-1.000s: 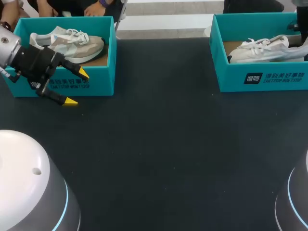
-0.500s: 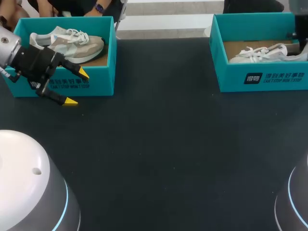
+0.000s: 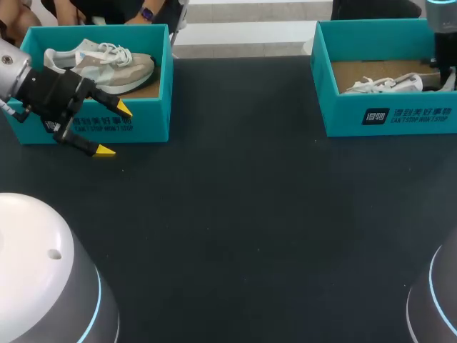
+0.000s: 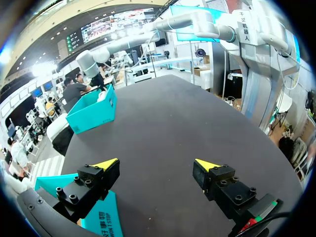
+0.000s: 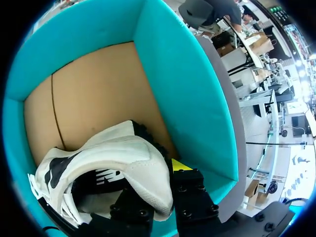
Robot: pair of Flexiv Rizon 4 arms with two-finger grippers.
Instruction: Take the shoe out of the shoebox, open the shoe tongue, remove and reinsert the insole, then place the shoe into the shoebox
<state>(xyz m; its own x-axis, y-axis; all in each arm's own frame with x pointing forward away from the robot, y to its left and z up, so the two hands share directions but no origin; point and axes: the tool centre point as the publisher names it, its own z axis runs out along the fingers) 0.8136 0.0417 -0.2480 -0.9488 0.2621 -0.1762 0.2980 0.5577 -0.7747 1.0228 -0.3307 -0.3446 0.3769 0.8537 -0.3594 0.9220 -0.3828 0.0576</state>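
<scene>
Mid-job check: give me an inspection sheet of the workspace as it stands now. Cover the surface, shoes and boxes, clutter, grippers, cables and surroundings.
Surface: dark table, bare between the two boxes.
Job's things: the left shoebox is open, with a beige shoe lying inside. The right shoebox is open, with a white shoe low inside it, towards its right end. Whether the white shoe rests on the cardboard floor cannot be told.
Clutter: nothing seen.
Grippers: the left gripper is open and empty, in front of the left shoebox. The right gripper is inside the right shoebox, shut on the white shoe's heel.
Cables: nothing seen on the table.
Surroundings: people just behind the far edge of the table.
</scene>
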